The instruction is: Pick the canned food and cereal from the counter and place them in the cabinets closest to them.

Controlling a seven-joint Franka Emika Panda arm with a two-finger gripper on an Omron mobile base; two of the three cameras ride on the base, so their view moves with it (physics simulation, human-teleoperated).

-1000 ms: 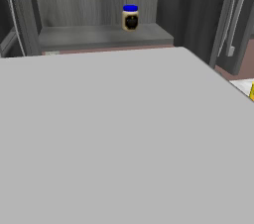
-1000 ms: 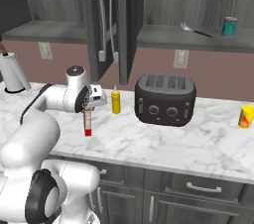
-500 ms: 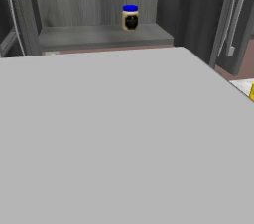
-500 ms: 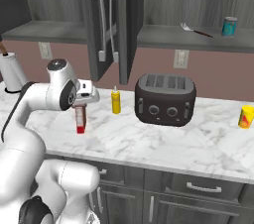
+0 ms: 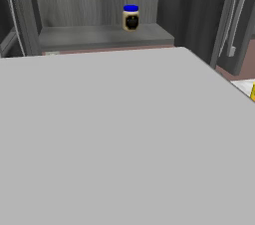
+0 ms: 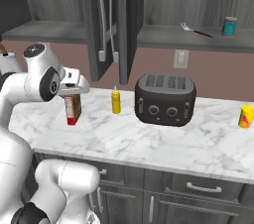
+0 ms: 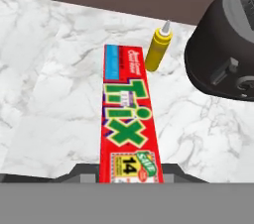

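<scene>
My gripper [image 6: 72, 92] is shut on the cereal [image 6: 73, 109], a thin red box held upright over the left part of the counter [image 6: 163, 141]. In the hand view the cereal [image 7: 127, 124] runs up from between my fingertips [image 7: 82, 172], its printed face toward the camera. The canned food [image 6: 228, 26], teal with a grey top, stands on the shelf of the open right-hand cabinet. The cabinets' doors [image 6: 106, 20] hang open above the counter, and an open shelf [image 6: 44, 32] lies above and behind my arm.
A yellow squeeze bottle [image 6: 115, 101] stands right of the box, then a dark toaster [image 6: 166, 100]. A yellow-orange item [image 6: 245, 117] sits at the far right. A utensil [image 6: 196, 30] lies beside the can. A blue-lidded jar [image 5: 130, 18] stands on a shelf beyond a broad grey surface [image 5: 124, 139].
My arm has swung left with the cereal box in its grip, moving it away from the yellow bottle and slightly higher. Everything else stays in place.
</scene>
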